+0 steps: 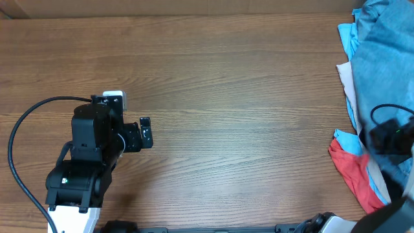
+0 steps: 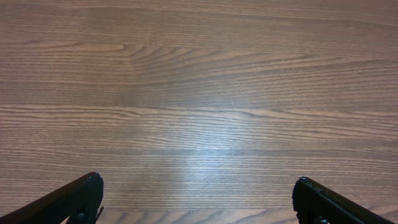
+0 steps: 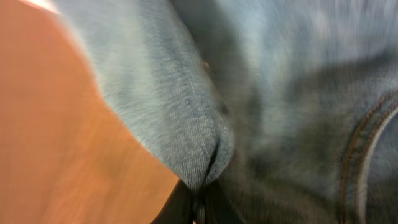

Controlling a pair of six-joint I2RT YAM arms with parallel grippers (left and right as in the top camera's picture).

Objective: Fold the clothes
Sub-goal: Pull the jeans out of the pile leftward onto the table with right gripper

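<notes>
jeans [image 1: 381,58]: heaped w/ other garments [image 1: 352,171], table [image 1: 246,97] right edge
L gripper [image 2: 198,186]: jaws wide apart, over table's left
R gripper [image 3: 198,208]: pinching jeans fold

Robot lab or test bench, most likely; not home setting. Evidence: wide wood-grain table [image 1: 246,77] with laminate-looking top served as workspace. Left arm [image 1: 90,139], black with white base, stood at near edge. Its own black cable [image 1: 16,149] arched above tabletop beside it. Right arm [image 1: 388,136] reached over heap of mixed garments at right edge: jeans [image 1: 388,58], red garment [image 1: 352,171], sky-blue piece [image 1: 349,35]. Pale brown band ran along far edge; material unclear.
</notes>
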